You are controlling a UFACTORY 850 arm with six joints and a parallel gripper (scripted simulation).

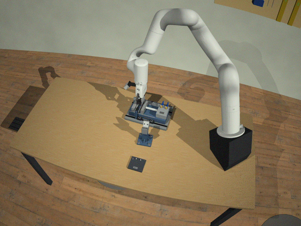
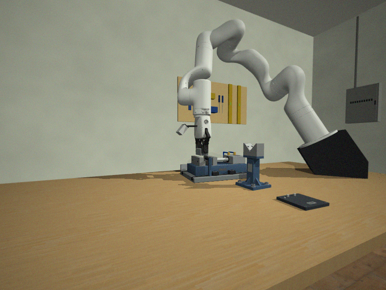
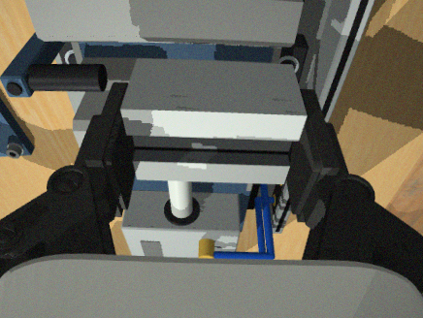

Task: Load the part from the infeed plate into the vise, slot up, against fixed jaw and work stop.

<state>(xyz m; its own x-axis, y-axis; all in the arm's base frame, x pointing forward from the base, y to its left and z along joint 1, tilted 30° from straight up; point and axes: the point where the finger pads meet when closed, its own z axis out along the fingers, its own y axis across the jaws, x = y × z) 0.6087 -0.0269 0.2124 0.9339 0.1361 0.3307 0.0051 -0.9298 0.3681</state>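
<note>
My gripper (image 3: 212,112) is shut on the part (image 3: 212,109), a grey block, with one finger on each short end. The dark milled slot (image 3: 210,155) faces up toward the wrist camera. I hold the part high, at the top of the gap between the jaws of the blue vise (image 1: 148,113). The grey fixed jaw (image 3: 164,6) lies beyond the part, and a narrow gap shows between them. The black work stop rod (image 3: 65,77) points in from the left, close to the part's left end. The part does not yet rest on the low bars. From the side, the gripper (image 2: 202,151) reaches down to the top of the vise (image 2: 215,166).
The air cylinder's white rod (image 3: 180,199) and blue hoses (image 3: 261,232) lie on the near side of the part. The V-block (image 1: 145,135) stands in front of the vise. The dark infeed plate (image 1: 136,164) is bare. The arm's black base (image 1: 230,145) is at the right.
</note>
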